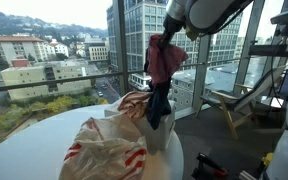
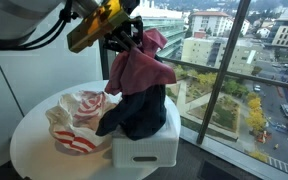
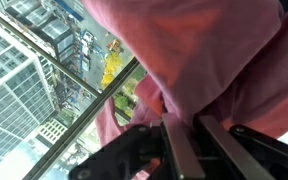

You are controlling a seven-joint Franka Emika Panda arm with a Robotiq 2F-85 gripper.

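Overhead: narrow clamp of gripper (image 2: 131,38) on bunched top of pink cloth (image 2: 139,68), above white box (image 2: 149,152). Hangs lengthwise, long axis vertical, gathered end up at fingers, loose hem down against navy cloth (image 2: 139,115) hanging over box. Beside box, on round table (image 2: 29,150), striped plastic bag (image 2: 74,125). Count: three cloths, one bag, one box, one table.

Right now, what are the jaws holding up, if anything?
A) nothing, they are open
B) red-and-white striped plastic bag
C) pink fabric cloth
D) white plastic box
C: the jaws are clamped on the pink fabric cloth, which hangs above the white plastic box, while the red-and-white striped plastic bag lies beside the box on the round white table.
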